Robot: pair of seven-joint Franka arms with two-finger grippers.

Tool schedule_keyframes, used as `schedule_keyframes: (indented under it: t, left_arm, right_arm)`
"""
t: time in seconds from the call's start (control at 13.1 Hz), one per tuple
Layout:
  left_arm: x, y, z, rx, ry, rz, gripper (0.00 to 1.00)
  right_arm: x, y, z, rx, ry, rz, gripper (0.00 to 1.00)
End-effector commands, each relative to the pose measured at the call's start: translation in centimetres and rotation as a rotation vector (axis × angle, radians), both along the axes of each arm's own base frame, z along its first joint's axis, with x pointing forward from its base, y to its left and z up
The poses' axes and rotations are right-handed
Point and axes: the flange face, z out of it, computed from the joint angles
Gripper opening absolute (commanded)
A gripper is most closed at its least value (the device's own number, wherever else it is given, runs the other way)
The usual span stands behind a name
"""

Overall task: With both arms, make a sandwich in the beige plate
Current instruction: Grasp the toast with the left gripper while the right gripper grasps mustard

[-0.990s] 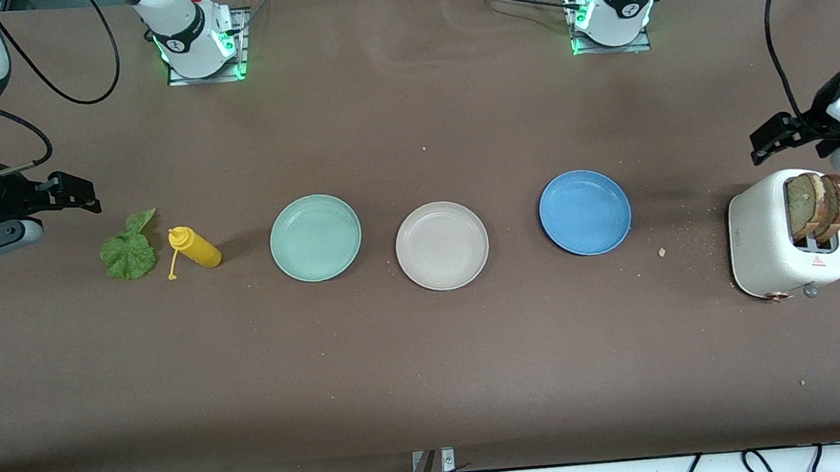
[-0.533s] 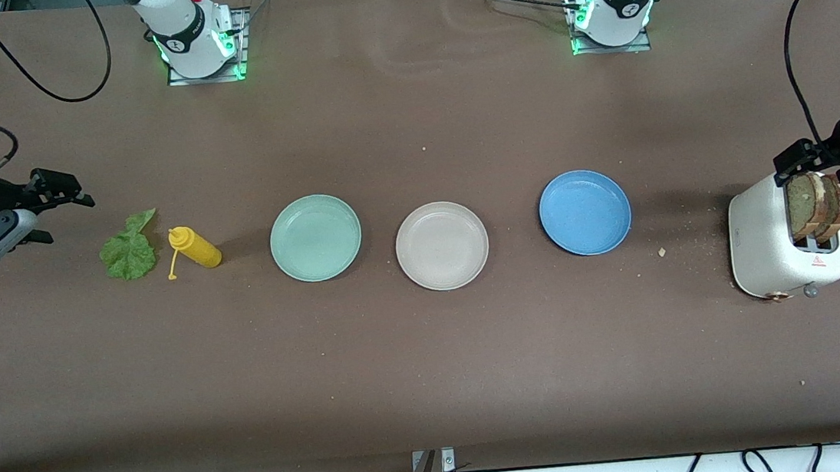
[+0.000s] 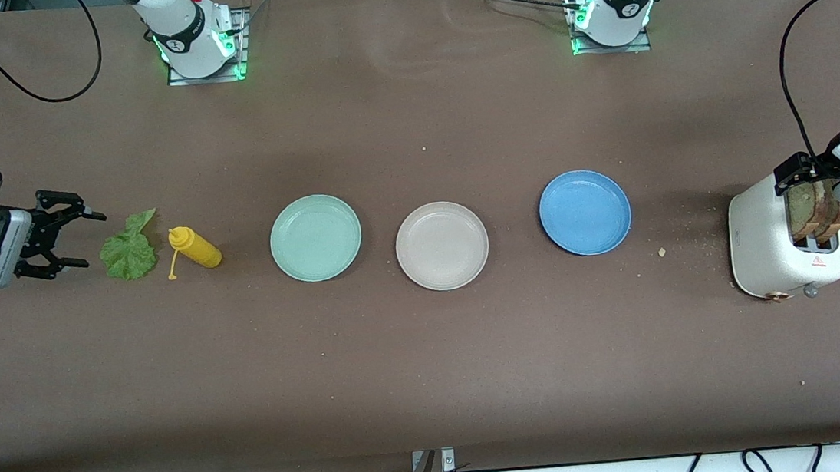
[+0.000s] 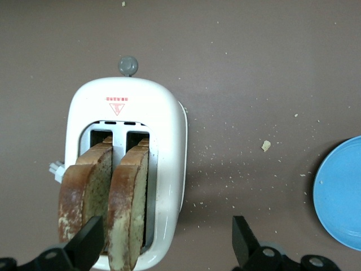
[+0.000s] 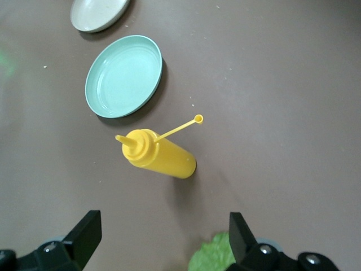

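Note:
Two bread slices (image 3: 817,215) (image 4: 128,209) stand upright in the slots of a white toaster (image 3: 772,248) (image 4: 166,130) at the left arm's end of the table. My left gripper (image 3: 822,186) (image 4: 164,244) hangs open just over the slices, and they lie below its fingers untouched. A green lettuce leaf (image 3: 128,250) (image 5: 217,257) lies flat at the right arm's end. My right gripper (image 3: 84,240) (image 5: 162,234) is open, well above the table beside the leaf, holding nothing. The beige plate (image 3: 442,246) (image 5: 98,12) sits bare at the table's middle.
A yellow squeeze bottle (image 3: 194,248) (image 5: 161,155) lies on its side between the lettuce and a mint-green plate (image 3: 315,237) (image 5: 124,76). A blue plate (image 3: 585,212) (image 4: 341,192) sits between the beige plate and the toaster. Crumbs (image 3: 662,251) dot the table near the toaster.
My left gripper has come down and across to the toaster, over the bread. My right gripper has dropped and turned toward the lettuce. Both stayed open.

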Motion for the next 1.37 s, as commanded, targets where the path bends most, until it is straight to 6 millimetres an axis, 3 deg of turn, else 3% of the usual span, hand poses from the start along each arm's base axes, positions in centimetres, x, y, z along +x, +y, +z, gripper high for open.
schedule_keyframes:
  t: [0.0, 0.38, 0.46, 0.61, 0.69, 0.84, 1.07, 1.29]
  left_arm:
    - [0.3, 1.4, -1.5, -0.038, -0.017, -0.014, 1.00]
    - [0.8, 1.7, -3.8, -0.037, -0.004, -0.007, 0.96]
    - [0.8, 1.8, -4.1, -0.034, -0.006, -0.006, 0.80]
    - [0.8, 2.2, -4.0, -0.021, -0.008, -0.060, 0.27]
    - [0.6, 3.4, -3.8, -0.015, -0.012, -0.087, 0.15]
    - [0.3, 4.7, -3.6, -0.004, -0.022, -0.119, 0.00]
    - [0.5, 5.1, -3.1, 0.010, -0.034, -0.167, 0.00]
    - [2.3, 5.7, 1.3, 0.050, -0.100, -0.246, 0.00]
  right_arm:
    - [-0.2, -1.5, -4.3, 0.136, -0.067, 0.060, 0.99]
    - [-1.4, -2.4, -11.3, 0.306, -0.204, 0.153, 0.99]
    - [-1.7, -2.1, -12.4, 0.335, -0.214, 0.163, 0.99]
    - [-2.6, -1.9, -13.9, 0.373, -0.234, 0.174, 0.99]
    - [-2.7, -1.8, -14.9, 0.388, -0.271, 0.198, 0.99]
    - [-2.7, -1.4, -17.2, 0.433, -0.352, 0.211, 0.99]
    - [-2.7, -0.9, -18.0, 0.454, -0.358, 0.205, 0.99]
    - [-3.4, 0.6, -18.8, 0.523, -0.362, 0.147, 0.99]
